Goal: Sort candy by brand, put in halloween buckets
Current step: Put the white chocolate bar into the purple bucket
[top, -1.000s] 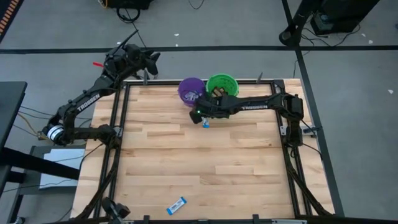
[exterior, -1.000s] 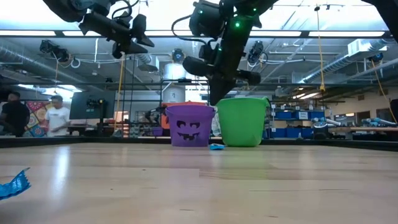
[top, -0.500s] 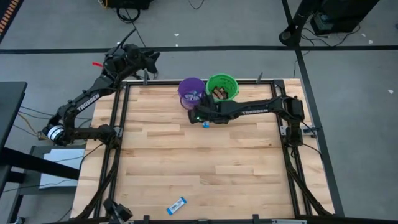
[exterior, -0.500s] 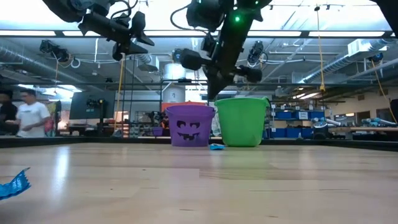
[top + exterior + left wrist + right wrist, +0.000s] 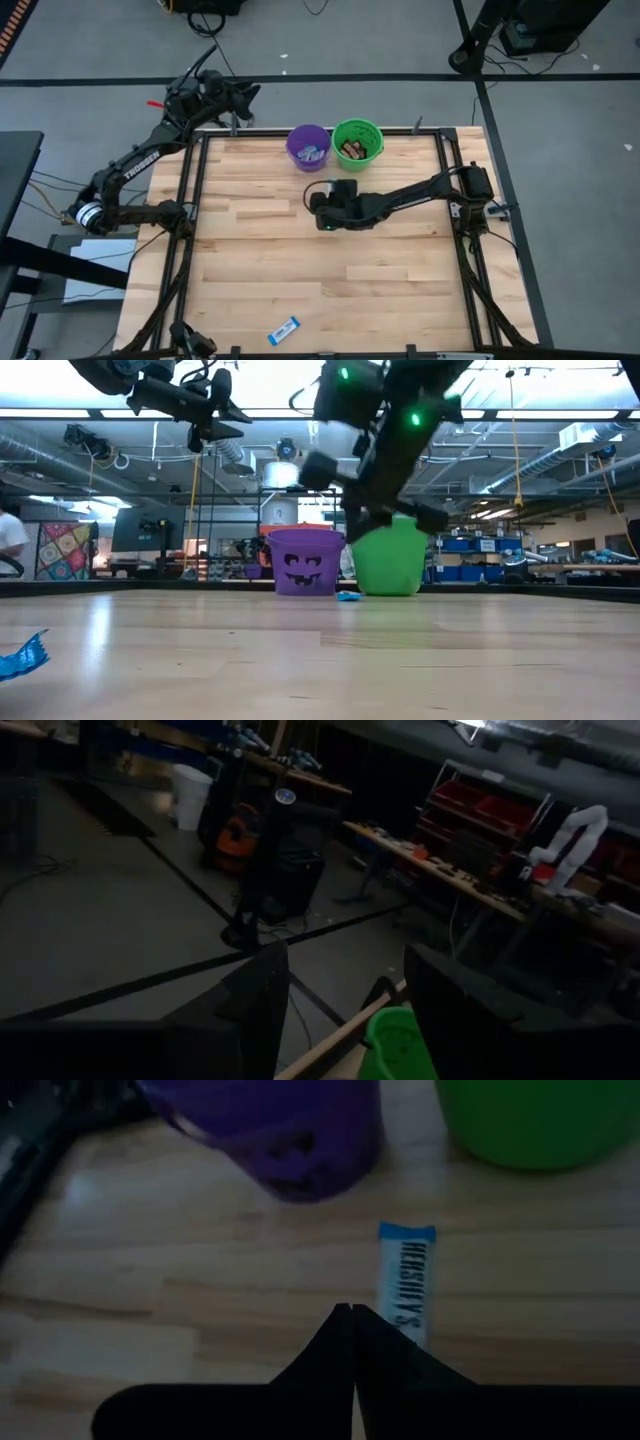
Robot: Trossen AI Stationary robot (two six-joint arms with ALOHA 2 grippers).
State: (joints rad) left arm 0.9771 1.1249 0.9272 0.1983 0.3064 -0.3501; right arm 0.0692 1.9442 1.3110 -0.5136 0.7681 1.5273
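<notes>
A grey floor (image 5: 330, 40) surrounds the butcher-block table (image 5: 300, 250), crossed by dark tape lines and loose cables. Across the room, long ceiling light strips (image 5: 560, 412) glow under exposed ducts and pipes (image 5: 130, 450). Workbenches (image 5: 560, 568) with blue bins line the far side, and a colourful patterned panel (image 5: 65, 550) hangs at the other end. A person in a white shirt (image 5: 10, 535) stands near it. Red shelving (image 5: 495, 815) and an orange shop vacuum (image 5: 240, 845) sit farther off.

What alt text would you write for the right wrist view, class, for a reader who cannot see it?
A blue-and-white candy bar lies flat on the wooden table, just ahead of the right end effector, whose two dark fingers are shut together. Beyond the bar stand a purple bucket and a green bucket.
</notes>
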